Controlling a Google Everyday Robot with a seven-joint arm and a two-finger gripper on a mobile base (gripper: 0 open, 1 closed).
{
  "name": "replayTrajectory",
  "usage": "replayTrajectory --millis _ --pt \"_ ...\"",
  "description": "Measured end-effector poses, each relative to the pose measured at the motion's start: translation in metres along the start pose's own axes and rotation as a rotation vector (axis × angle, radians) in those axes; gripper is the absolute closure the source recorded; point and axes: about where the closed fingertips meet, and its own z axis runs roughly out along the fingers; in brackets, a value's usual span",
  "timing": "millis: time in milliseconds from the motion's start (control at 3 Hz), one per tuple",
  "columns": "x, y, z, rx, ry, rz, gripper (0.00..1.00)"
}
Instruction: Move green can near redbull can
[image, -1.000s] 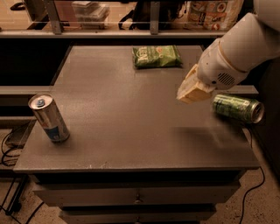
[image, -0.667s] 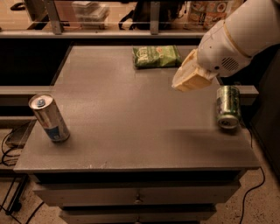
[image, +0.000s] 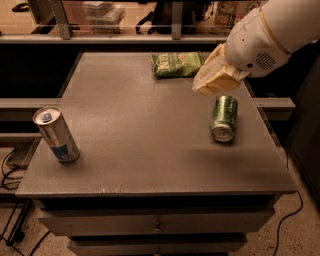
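The green can (image: 223, 118) lies on its side on the right part of the grey table (image: 135, 130), its silver top facing the front edge. The redbull can (image: 56, 135) stands upright, slightly tilted in view, near the table's front left corner, far from the green can. My gripper (image: 206, 86) hangs above the table just behind and slightly left of the green can, apart from it and holding nothing. The white arm (image: 265, 35) reaches in from the upper right.
A flat green snack bag (image: 177, 64) lies at the back of the table, left of the gripper. A counter rail (image: 125, 39) runs behind the table. Drawers (image: 155, 225) sit under the front edge. Cables (image: 10, 170) lie on the floor at left.
The green can has turned from lying crosswise near the right edge to pointing its top at the front, and has shifted left. The gripper has lifted up and back from it.
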Motion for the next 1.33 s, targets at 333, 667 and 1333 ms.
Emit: replayTrajectory --millis 333,667,1333 --pt "-0.002 0.001 0.000 -0.001 -0.001 -0.003 0.35" --pt "-0.003 0.001 0.001 -0.002 -0.001 -0.006 0.12" --pt "0.005 -0.015 0.021 0.013 0.002 0.018 0.00"
